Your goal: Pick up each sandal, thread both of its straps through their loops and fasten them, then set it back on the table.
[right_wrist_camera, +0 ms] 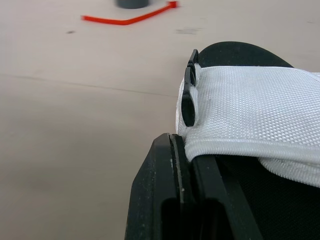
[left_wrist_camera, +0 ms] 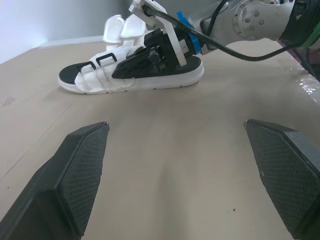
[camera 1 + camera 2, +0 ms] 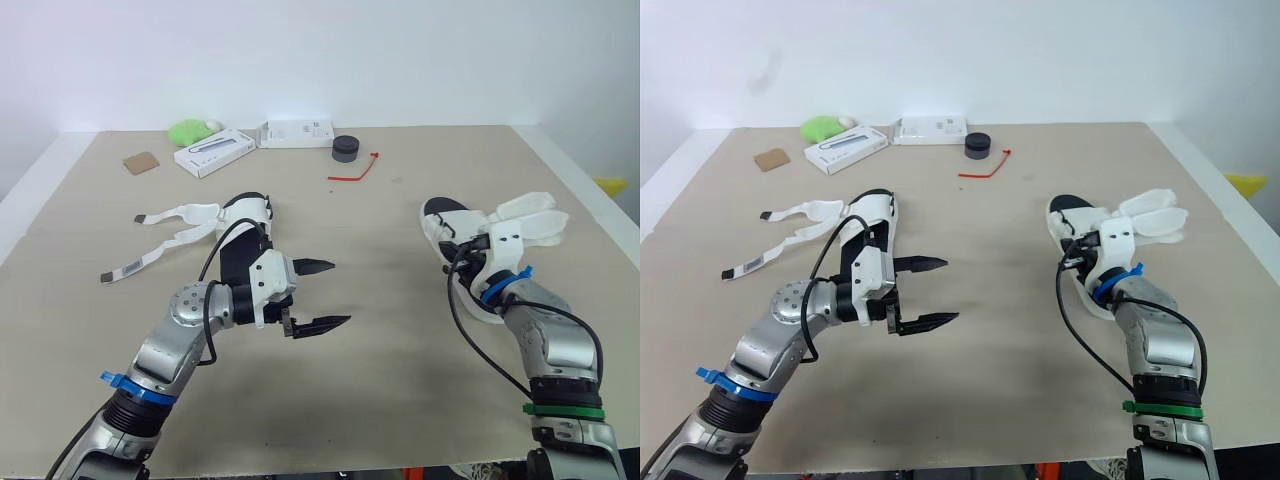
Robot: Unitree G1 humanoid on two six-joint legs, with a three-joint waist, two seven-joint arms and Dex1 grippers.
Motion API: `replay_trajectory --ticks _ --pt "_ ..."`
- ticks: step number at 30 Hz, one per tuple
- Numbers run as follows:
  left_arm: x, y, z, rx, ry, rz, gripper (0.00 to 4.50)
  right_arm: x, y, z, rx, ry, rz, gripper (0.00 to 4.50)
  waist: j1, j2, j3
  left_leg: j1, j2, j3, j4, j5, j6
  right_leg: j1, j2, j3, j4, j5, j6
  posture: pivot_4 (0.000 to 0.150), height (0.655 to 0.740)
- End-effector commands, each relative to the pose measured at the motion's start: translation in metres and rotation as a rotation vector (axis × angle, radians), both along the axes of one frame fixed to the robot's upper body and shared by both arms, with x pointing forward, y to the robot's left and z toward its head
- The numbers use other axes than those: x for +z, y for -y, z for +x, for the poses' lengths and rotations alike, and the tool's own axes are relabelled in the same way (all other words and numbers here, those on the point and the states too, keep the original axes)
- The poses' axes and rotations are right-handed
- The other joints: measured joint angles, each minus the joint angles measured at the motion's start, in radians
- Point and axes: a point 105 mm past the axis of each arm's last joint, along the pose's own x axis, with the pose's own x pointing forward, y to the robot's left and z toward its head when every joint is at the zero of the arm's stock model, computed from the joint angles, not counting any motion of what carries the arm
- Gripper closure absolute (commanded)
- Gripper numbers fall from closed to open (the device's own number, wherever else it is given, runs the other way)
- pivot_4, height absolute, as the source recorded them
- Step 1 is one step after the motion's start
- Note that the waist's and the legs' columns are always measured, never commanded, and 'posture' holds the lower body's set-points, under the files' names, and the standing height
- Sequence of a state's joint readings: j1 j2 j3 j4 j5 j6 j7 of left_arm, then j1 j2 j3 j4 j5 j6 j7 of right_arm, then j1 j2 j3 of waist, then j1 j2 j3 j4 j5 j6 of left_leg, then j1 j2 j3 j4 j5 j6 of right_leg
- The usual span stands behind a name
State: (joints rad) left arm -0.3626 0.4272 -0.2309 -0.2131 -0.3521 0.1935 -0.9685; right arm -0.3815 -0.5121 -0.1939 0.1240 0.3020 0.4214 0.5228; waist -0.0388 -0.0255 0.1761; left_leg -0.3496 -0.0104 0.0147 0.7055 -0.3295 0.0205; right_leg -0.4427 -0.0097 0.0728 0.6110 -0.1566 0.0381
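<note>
Plainly, the left hand (image 3: 340,293) hovers with its cross-hatched black fingers spread wide over the matte beige counter (image 3: 400,350), beside the left sandal (image 3: 245,212), whose white straps (image 3: 160,245) trail loose. Well apart, the right sandal (image 2: 165,82) lies flat, white-soled with a black footbed. The right hand (image 1: 175,142) rests on it, fingers narrow against a woven strap (image 1: 250,105) beside black loops (image 1: 189,100); whether webbing is pinched is hidden.

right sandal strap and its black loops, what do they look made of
The strap looks like white woven webbing, probably nylon or polyester: a fine matte grid weave shows in the right wrist view. The black loops at its edge look like moulded plastic, smooth with a slight sheen, though coated metal cannot be ruled out.
</note>
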Motion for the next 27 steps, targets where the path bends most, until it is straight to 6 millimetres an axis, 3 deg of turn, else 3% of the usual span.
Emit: replay_trajectory --ticks 1,3,6,12,21,27 --pt "0.011 -0.012 0.001 0.006 0.043 -0.002 0.0 0.027 -0.032 -0.013 0.289 0.076 -0.053 4.43 -0.004 0.0 0.0 0.0 0.0 0.0 0.0 0.0 0.0 0.0 0.0 0.0 0.0 0.0 0.0 0.15 0.74" --pt "0.014 -0.019 0.002 0.003 0.035 0.003 0.0 0.028 -0.053 -0.032 0.514 0.051 -0.088 4.43 -0.005 0.001 0.001 0.0 0.0 0.0 0.0 0.0 0.0 -0.001 0.0 0.0 0.0 0.0 0.0 0.15 0.74" --pt "0.014 -0.025 -0.002 -0.028 0.029 0.029 0.0 0.025 -0.067 -0.058 0.759 0.0 -0.164 4.43 -0.006 0.001 0.001 0.0 0.001 -0.001 0.0 -0.001 0.001 -0.001 0.001 -0.001 0.0 0.0 0.0 0.15 0.74" --pt "0.013 -0.033 -0.012 -0.075 0.024 0.074 0.0 0.016 -0.08 -0.103 1.141 -0.077 -0.299 4.43 -0.004 0.0 0.002 0.004 0.001 -0.002 0.0 -0.001 0.001 -0.002 0.0 -0.002 -0.001 -0.001 0.0 0.15 0.74" --pt "0.011 -0.036 -0.025 -0.099 -0.007 0.091 0.0 0.008 -0.094 -0.138 1.401 -0.073 -0.375 4.43 -0.004 -0.001 0.002 0.004 0.0 -0.002 0.0 -0.001 0.001 -0.002 -0.001 -0.003 -0.001 -0.002 0.0 0.15 0.74" --pt "0.006 -0.037 -0.031 -0.107 -0.032 0.1 0.0 0.004 -0.097 -0.139 1.383 -0.072 -0.362 4.43 -0.004 -0.001 0.003 0.005 0.0 -0.002 0.0 -0.001 0.0 -0.002 -0.002 -0.003 0.0 -0.002 -0.001 0.15 0.74"
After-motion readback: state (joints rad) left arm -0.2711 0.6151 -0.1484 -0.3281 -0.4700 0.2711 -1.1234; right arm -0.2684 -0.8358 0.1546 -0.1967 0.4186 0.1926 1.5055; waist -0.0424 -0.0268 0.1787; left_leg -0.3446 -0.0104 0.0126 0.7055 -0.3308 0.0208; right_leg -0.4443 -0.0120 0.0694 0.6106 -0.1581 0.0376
